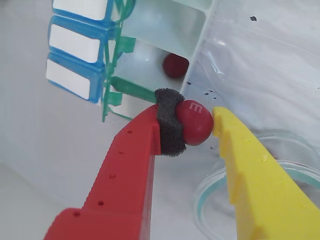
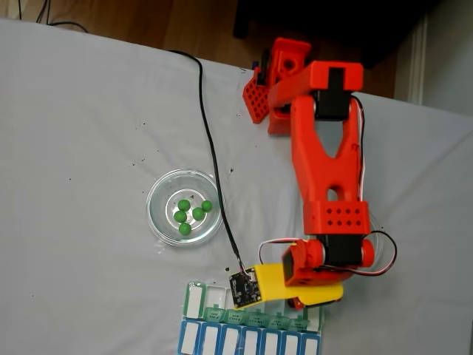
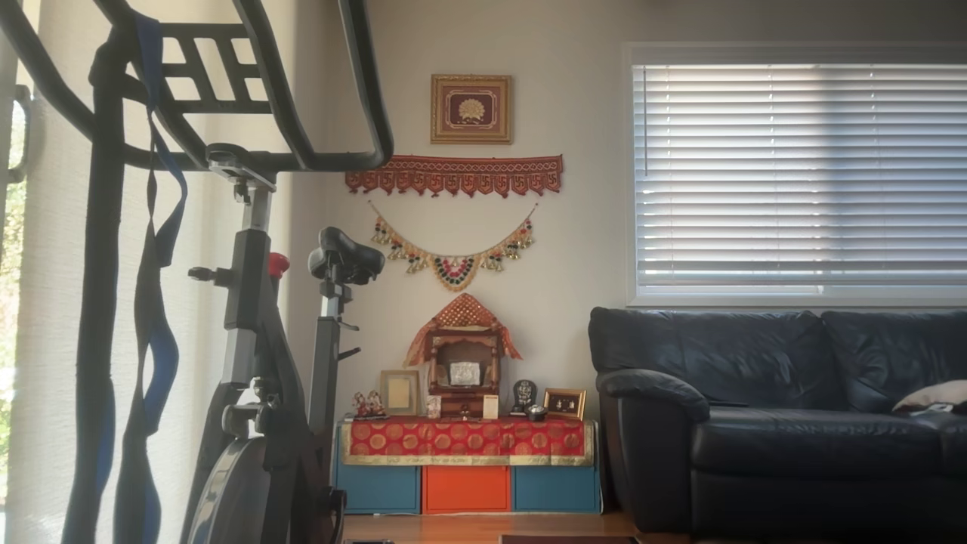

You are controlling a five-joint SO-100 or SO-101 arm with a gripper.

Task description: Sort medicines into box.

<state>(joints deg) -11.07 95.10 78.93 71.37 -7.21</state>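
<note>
End effector (image 1: 192,125) pinches one dark red ball (image 1: 194,122) just beside the box (image 1: 170,30), where another red ball (image 1: 175,65) lies in an open compartment; judged placing step: carry over compartment, release.

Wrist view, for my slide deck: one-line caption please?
Gripper holds a red ball just outside the box, where another red ball lies.

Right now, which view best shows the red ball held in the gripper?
The wrist view: the red ball sits pinched in the gripper, near the box. In the fixed view the arm hides it. The other view faces a living room.
</note>
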